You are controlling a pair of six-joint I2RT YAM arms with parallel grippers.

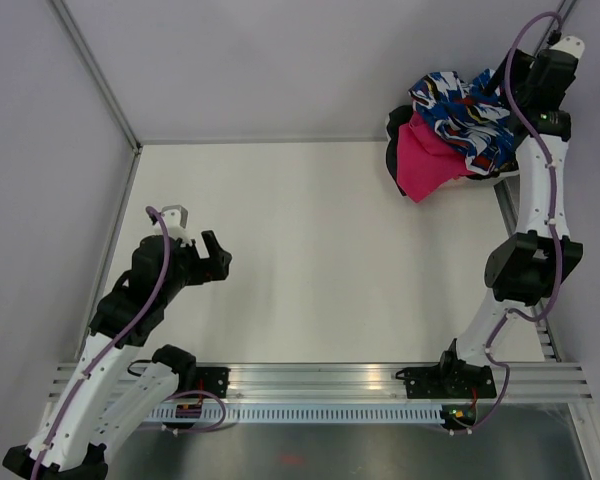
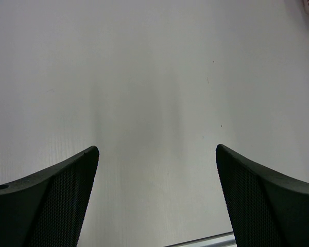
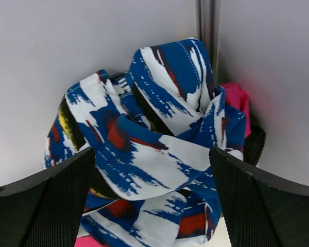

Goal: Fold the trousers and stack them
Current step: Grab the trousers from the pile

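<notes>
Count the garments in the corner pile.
3: the blue patterned trousers on top, a pink garment beneath on the near-left side, a black garment peeking out on the left. Others may be hidden underneath.

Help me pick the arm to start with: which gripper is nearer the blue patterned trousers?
Right. The right gripper hovers open just over the crumpled trousers in the far right corner; the left gripper is open over bare table on the left, well away.
</notes>
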